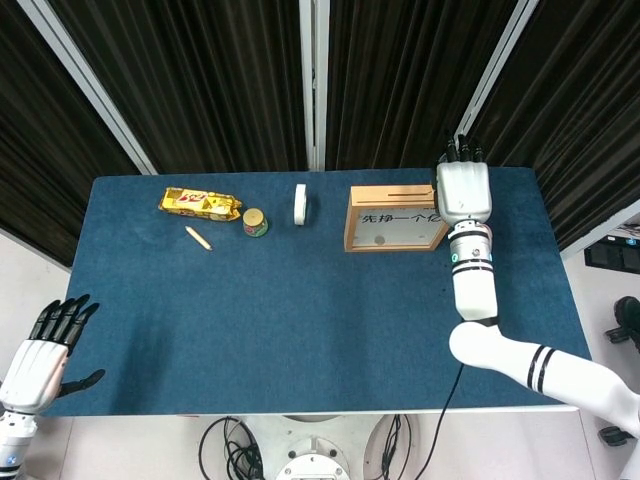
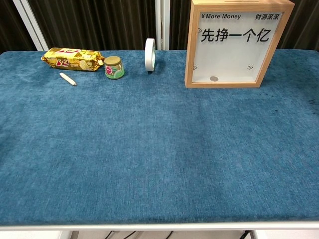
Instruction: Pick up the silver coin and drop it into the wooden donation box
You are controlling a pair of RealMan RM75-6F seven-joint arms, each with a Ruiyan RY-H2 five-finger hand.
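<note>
The wooden donation box [image 1: 396, 193] stands upright at the table's far right, with a slot in its top and a clear front [image 2: 232, 47]. A silver coin [image 2: 214, 78] lies inside on its floor, also visible as a small coin [image 1: 379, 239] in the head view. My right hand [image 1: 464, 188] hovers at the box's right top corner, back up and fingertips pointing away, with nothing seen in it. My left hand [image 1: 40, 350] hangs off the table's near left corner, fingers spread and empty. The chest view shows neither hand.
Along the far left lie a yellow snack packet [image 1: 200, 203], a pale stick [image 1: 198, 238], a small lidded jar [image 1: 255, 222] and a white tape roll [image 1: 299, 204] standing on edge. Blue cloth [image 2: 149, 149] covers the table. Dark curtains hang behind.
</note>
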